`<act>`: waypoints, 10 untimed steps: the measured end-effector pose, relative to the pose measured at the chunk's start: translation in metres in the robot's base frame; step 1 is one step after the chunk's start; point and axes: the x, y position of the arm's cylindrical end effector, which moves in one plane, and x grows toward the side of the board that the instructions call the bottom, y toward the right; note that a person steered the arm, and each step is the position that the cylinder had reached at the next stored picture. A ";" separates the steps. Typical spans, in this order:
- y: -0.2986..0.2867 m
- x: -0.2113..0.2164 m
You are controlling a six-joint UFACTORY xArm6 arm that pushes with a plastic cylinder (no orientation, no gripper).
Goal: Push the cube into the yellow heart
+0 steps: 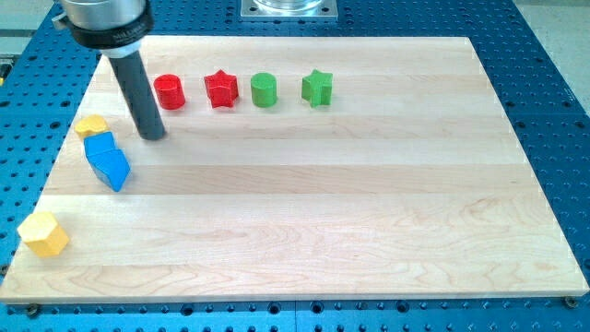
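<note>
On the board [369, 212], the red cylinder [169, 91], red star [221, 88], green cylinder [264, 89] and green star [317, 87] line up toward twelve o'clock. My tip [153, 136] stands at three o'clock of the yellow heart [90, 126]. The blue cube [100, 146] touches the heart at five o'clock, with another blue block [112, 170] against it. A yellow block [42, 232] lies at the board's eight o'clock.

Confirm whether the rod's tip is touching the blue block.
No: my tip stands apart from the blue block, up and toward the view's right of it.

Single camera looked down at an angle from the table [304, 240] front edge, moderately near, whole top framed.
</note>
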 end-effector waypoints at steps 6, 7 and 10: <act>-0.045 0.050; 0.016 0.063; 0.022 0.118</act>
